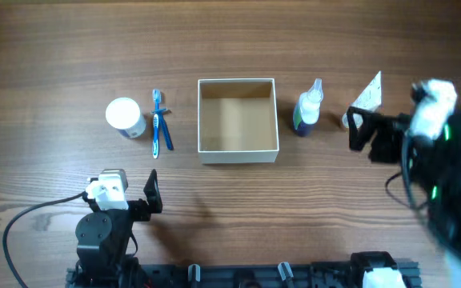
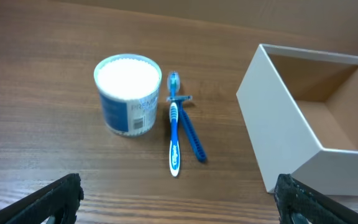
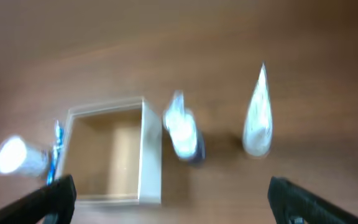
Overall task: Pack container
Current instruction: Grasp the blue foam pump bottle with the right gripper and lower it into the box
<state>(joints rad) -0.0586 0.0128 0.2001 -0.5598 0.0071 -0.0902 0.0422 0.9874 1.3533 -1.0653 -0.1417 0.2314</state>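
The container (image 1: 238,156) stands mid-worktop (image 1: 46,40), between a blue toothbrush (image 1: 155,128) and a small bottle (image 1: 308,108); left gripper (image 1: 152,193) spread wide, apart from it; right gripper (image 1: 358,130) spread wide, well above a white pointed tube (image 1: 368,94)

Two black arms: the left arm (image 1: 102,232) bears a white block (image 1: 106,190) and a looping black cable (image 1: 8,240); the blurred right arm (image 1: 446,168) shows a white cap (image 1: 432,102) and green lights (image 1: 446,132).

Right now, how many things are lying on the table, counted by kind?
Box: 1
Jar: 1
Toothbrush: 1
Razor: 1
Bottle: 1
White tube: 1
Total: 6
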